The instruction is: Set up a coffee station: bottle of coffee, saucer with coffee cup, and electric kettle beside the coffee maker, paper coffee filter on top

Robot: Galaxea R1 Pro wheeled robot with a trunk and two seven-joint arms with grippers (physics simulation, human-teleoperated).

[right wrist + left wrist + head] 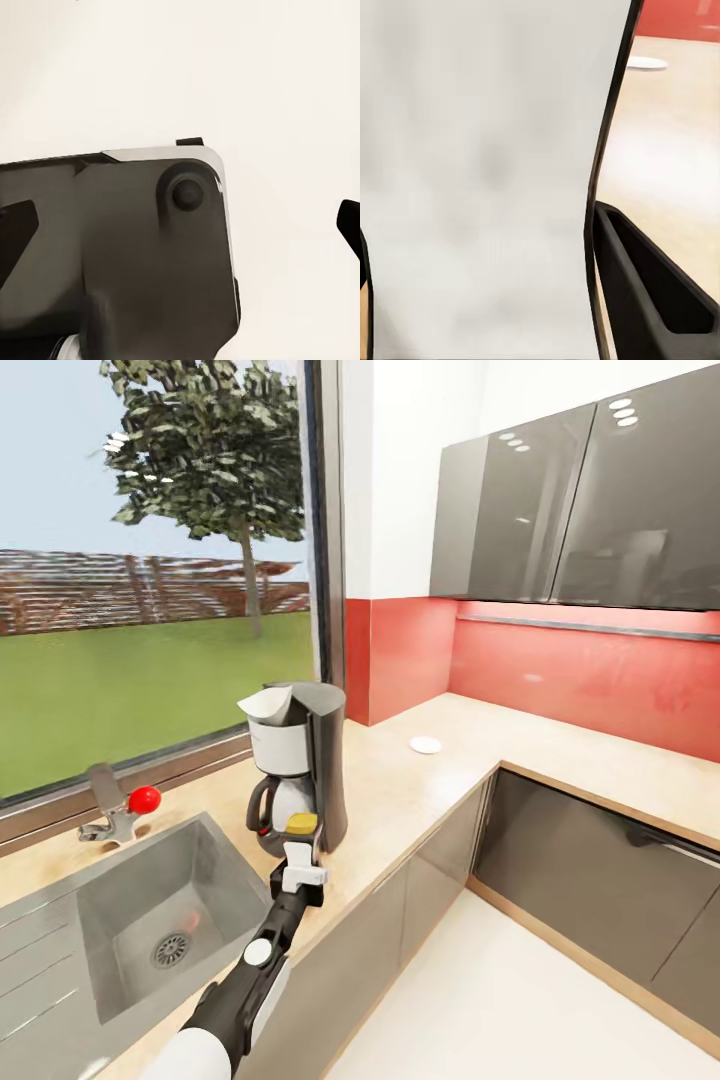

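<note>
Left end effector point(301, 847) pinches the bottle of coffee point(302, 824) beside the coffee maker point(300, 760); label unreadable.

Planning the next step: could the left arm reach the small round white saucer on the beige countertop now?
Probably not yet: the left gripper holds the yellow-capped brown coffee bottle, though nothing stands between it and the saucer.

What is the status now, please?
Left gripper shut on bottle of coffee, beside coffee maker. Saucer on countertop. Right gripper open.
</note>
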